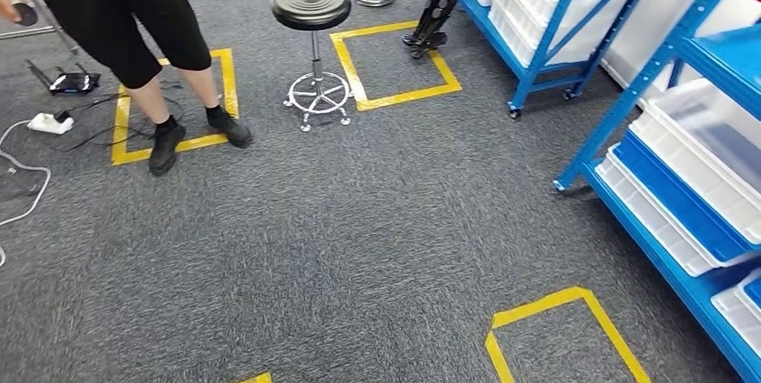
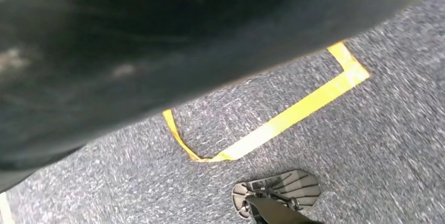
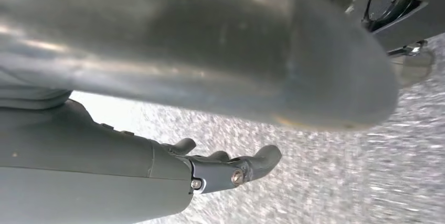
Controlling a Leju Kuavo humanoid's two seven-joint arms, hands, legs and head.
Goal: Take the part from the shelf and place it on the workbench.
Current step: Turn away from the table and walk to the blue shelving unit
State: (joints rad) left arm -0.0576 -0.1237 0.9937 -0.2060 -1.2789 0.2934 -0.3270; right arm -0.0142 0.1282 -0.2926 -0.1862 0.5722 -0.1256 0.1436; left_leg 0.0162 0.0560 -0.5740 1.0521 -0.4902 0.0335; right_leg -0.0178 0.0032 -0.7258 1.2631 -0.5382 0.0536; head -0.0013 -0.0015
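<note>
Shelf (image 1: 691, 69) units of blue steel stand along the right of the head view, holding white bins (image 1: 709, 145); which bin holds the part cannot be told. On the grey carpet (image 1: 359, 221) lie yellow tape squares (image 1: 395, 60), a black stool (image 1: 311, 6) stands between two of them, and a person (image 1: 144, 24) in black stands on the left one beside cables and a router (image 1: 74, 82).

The left wrist view gives blurred carpet and a yellow tape outline (image 2: 283, 121).

The right wrist view shows the right hand (image 3: 220, 166) over carpet, its fingers (image 3: 262, 158) loosely apart, holding nothing.
</note>
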